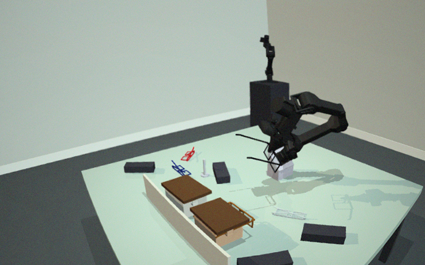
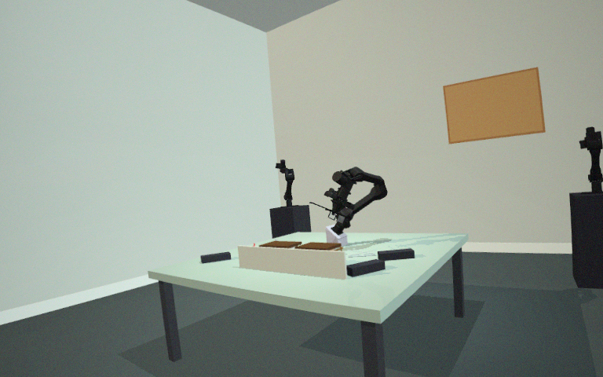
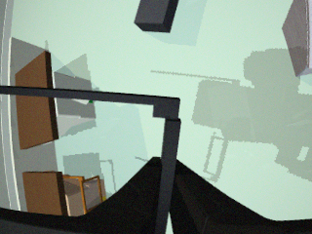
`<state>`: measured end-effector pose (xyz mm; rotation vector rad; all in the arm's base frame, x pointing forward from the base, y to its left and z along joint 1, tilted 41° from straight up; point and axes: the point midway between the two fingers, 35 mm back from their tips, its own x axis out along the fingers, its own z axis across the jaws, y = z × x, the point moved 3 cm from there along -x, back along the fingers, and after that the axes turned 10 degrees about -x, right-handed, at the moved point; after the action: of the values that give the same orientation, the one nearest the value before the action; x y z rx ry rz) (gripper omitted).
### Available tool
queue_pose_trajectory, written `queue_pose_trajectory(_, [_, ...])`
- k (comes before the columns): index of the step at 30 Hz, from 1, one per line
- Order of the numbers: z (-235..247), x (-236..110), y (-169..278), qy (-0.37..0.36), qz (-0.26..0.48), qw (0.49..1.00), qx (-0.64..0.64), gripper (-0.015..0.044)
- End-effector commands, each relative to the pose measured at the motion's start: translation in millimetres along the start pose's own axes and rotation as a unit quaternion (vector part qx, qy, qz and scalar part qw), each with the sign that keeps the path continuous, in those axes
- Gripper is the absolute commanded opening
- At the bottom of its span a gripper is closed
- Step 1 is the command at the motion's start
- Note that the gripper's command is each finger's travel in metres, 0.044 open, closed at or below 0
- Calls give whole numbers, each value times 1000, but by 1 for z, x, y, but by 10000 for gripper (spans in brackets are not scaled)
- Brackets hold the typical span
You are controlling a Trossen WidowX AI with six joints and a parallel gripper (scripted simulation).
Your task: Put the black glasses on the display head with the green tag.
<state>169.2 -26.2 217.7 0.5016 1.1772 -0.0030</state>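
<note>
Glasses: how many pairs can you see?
5. Black glasses in the gripper; red and blue at the table's far side; orange on one head; clear lying flat. None seem hidden.

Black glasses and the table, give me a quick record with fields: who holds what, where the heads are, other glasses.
gripper: gripper shut on the black glasses
glasses position: in the air above the white block, temples pointing away from the arm
display heads: two brown-topped heads beside the cream board
worn already: orange glasses on the nearer head
loose on table: blue glasses, red glasses
green tag: cannot tell which head
</note>
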Motion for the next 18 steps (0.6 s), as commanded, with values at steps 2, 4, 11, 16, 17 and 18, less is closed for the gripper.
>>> queue_pose_trajectory(2, [12, 8, -6, 18, 7, 1000, -20, 0])
queue_pose_trajectory(4, [16, 12, -9, 26, 9, 999, -27, 0])
queue_pose_trajectory(11, [30, 27, -22, 56, 20, 997, -51, 0])
queue_pose_trajectory(16, [39, 38, -32, 76, 31, 994, -67, 0])
queue_pose_trajectory(17, [40, 41, -35, 80, 33, 994, -70, 0])
queue_pose_trajectory(18, [42, 43, -37, 84, 36, 993, -74, 0])
